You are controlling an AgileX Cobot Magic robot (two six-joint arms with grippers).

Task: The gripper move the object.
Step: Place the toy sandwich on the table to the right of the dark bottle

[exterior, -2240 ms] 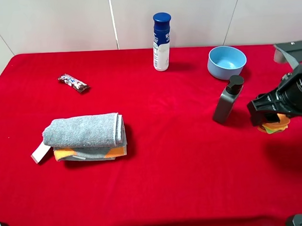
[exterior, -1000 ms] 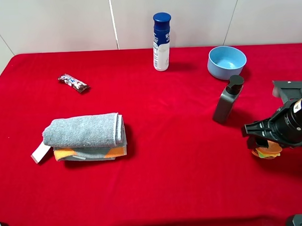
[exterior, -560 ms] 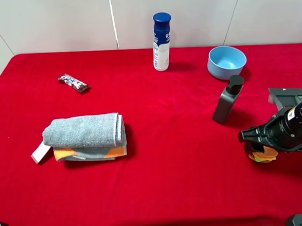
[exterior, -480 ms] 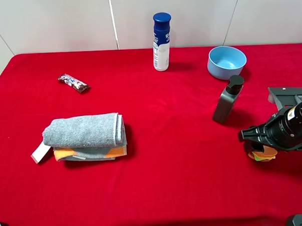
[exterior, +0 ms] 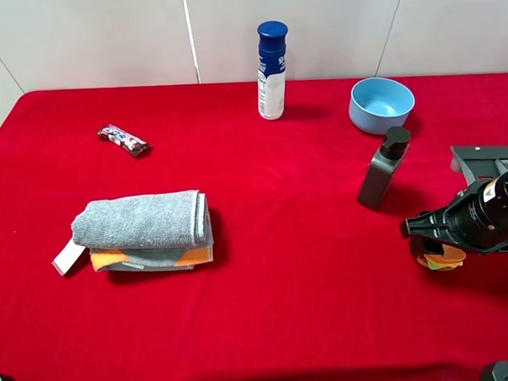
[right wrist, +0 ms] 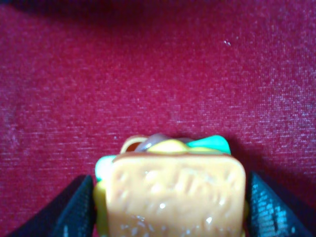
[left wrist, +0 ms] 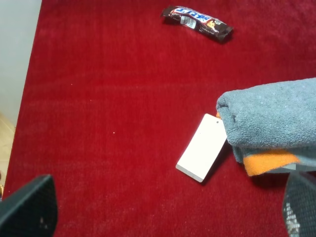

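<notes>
Toy sandwich (right wrist: 170, 192) sits in the right tool (exterior: 438, 252), candy bar (left wrist: 197, 22) lettering too blurred

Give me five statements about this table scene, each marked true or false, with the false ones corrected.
1. The right gripper is shut on the toy sandwich. True.
2. The blue bowl sits beside the folded grey towel. False: the bowl stands far from the towel, near the grey pump bottle.
3. The candy bar lies apart from the towel. True.
4. The left gripper grips the white tag. False: it is open and holds nothing; the tag lies by the towel.
5. The white bottle lies on its side. False: it stands upright.
</notes>
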